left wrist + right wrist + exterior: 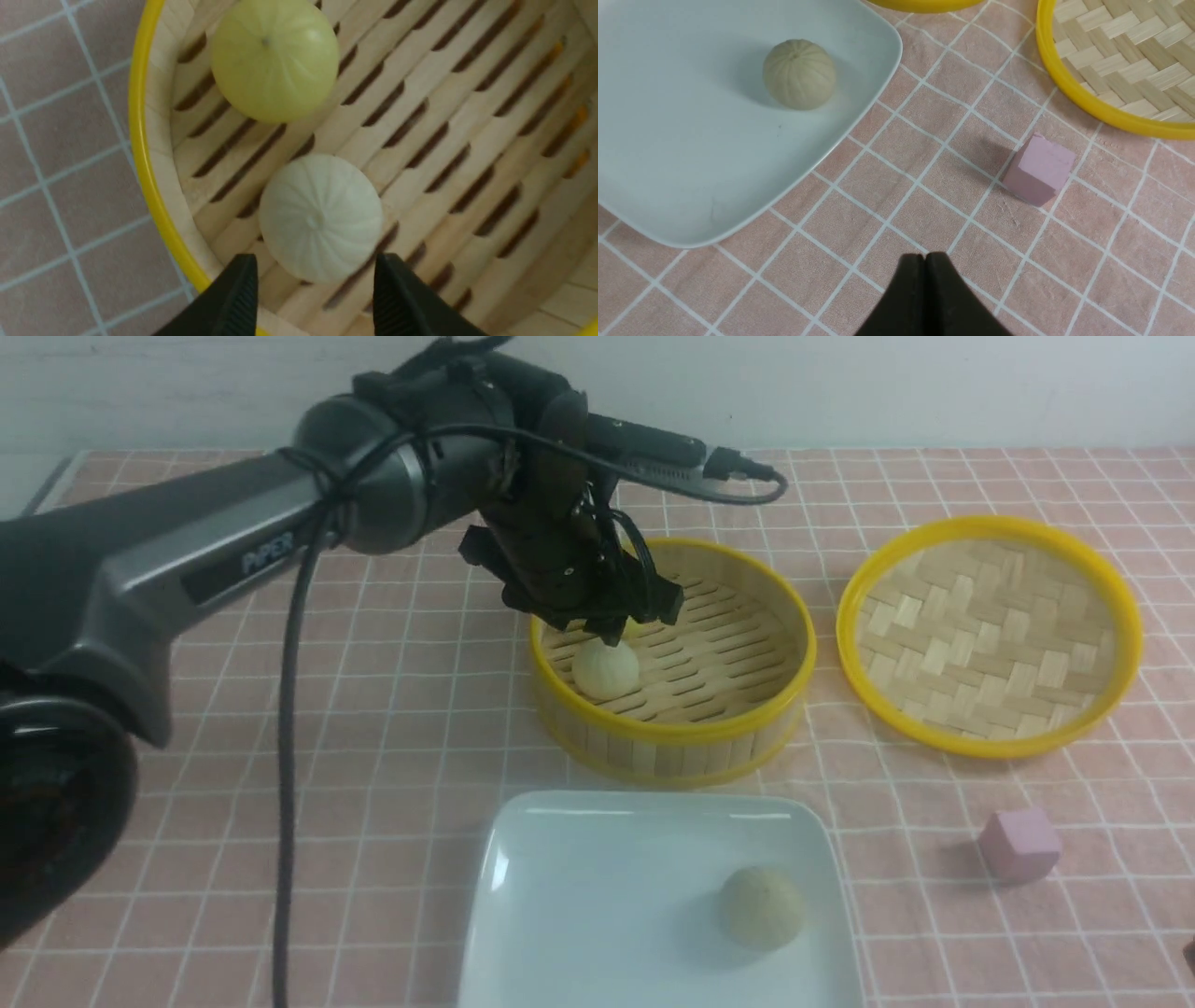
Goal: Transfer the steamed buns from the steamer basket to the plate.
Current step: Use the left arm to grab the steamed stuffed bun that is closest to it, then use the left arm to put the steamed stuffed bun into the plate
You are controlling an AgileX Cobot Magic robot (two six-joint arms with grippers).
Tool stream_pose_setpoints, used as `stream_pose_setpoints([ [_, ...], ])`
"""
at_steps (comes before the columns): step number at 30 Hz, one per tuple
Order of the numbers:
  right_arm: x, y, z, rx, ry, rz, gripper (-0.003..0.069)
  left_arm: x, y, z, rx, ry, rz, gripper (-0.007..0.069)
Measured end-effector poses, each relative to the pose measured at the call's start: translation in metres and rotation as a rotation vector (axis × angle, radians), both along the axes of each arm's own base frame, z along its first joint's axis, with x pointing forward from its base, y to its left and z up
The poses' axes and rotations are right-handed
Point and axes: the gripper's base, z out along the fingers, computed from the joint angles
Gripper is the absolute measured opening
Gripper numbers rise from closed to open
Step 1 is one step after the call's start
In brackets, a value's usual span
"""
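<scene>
The steamer basket (674,732) stands at mid table. A pale bun (605,668) lies at its left side. My left gripper (611,633) hangs just above that bun, inside the basket. In the left wrist view it (315,268) is open, its fingers either side of the pale bun (321,217), close beside it. A yellow bun (274,58) lies beyond, by the basket wall (140,140); the front view hides it behind the gripper. A beige-green bun (761,907) sits on the white plate (579,896). My right gripper (926,257) is shut and empty above the cloth.
The shallow woven lid (990,635) lies to the right of the basket. A small pink cube (1019,845) sits on the checked cloth right of the plate; it also shows in the right wrist view (1038,170), beside the plate (691,163).
</scene>
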Motion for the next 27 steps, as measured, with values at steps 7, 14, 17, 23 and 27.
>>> stream_pose_setpoints([
  [7,0.0,0.0,0.0,0.0,0.0,0.0,0.0005,0.011,-0.008,-0.044,0.011,0.062,0.03,0.019],
  [14,0.0,0.0,0.0,0.0,0.0,0.0,0.0013,0.003,-0.008,0.002,-0.06,0.089,0.046,0.0028],
  [17,0.0,0.0,0.0,0.0,0.0,0.0,0.0015,-0.008,-0.005,0.035,-0.097,0.104,0.047,0.0028],
  [23,0.0,0.0,0.0,0.0,0.0,0.0,0.0022,-0.058,0.023,0.121,-0.102,0.11,-0.02,0.0028],
  [27,0.0,0.0,0.0,0.0,-0.001,0.0,0.0026,-0.088,0.04,0.121,-0.087,0.166,-0.036,0.0028],
])
